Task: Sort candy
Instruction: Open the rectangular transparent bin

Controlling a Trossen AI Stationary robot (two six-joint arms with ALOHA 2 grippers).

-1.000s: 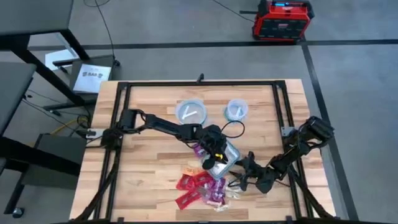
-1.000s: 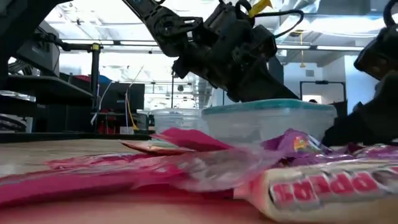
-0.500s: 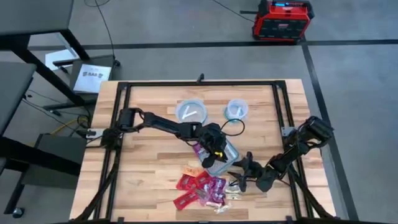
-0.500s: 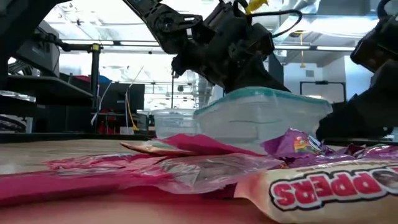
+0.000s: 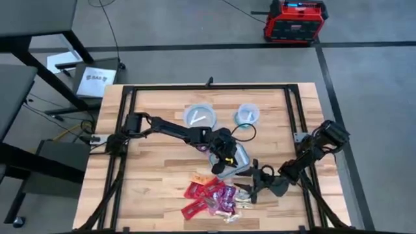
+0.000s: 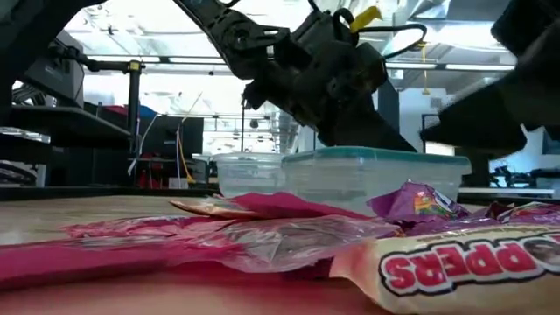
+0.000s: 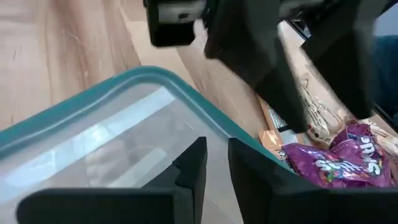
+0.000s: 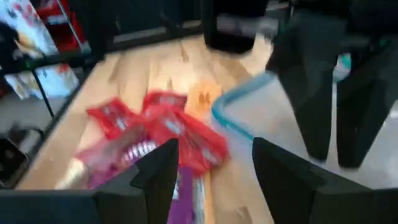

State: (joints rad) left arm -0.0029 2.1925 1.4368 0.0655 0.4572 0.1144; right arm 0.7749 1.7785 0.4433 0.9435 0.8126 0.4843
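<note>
Candy (image 5: pixel 211 195) lies in a loose heap near the front edge of the table (image 5: pixel 153 172), a mix of red, purple and orange wrappers, with a few pale ones at the heap's right side. From the low camera I see the same heap (image 6: pixel 262 236) up close, a purple packet (image 6: pixel 418 201) sitting just in front of the tub (image 6: pixel 372 175).

My left gripper (image 5: pixel 224 159) is down at the clear tub (image 5: pixel 235 159) with the teal rim, which sits just behind the heap. Through the left wrist camera its two fingers (image 7: pixel 189 171) stand almost together, only a thin gap between them, right over the tub's clear surface (image 7: pixel 93 143); I cannot tell whether they pinch anything. A purple packet (image 7: pixel 336 163) lies on the wood beyond the tub's corner.

My right gripper (image 5: pixel 255 185) hangs at the right side of the heap, just in front of the tub. In the right wrist camera its fingers (image 8: pixel 158 171) are spread wide apart with nothing between them, red wrappers (image 8: pixel 161 127) and the tub's corner (image 8: pixel 233 109) ahead.

Two round bowls (image 5: pixel 200 117) (image 5: pixel 247 115) stand well back on the table, each with something pale inside.
</note>
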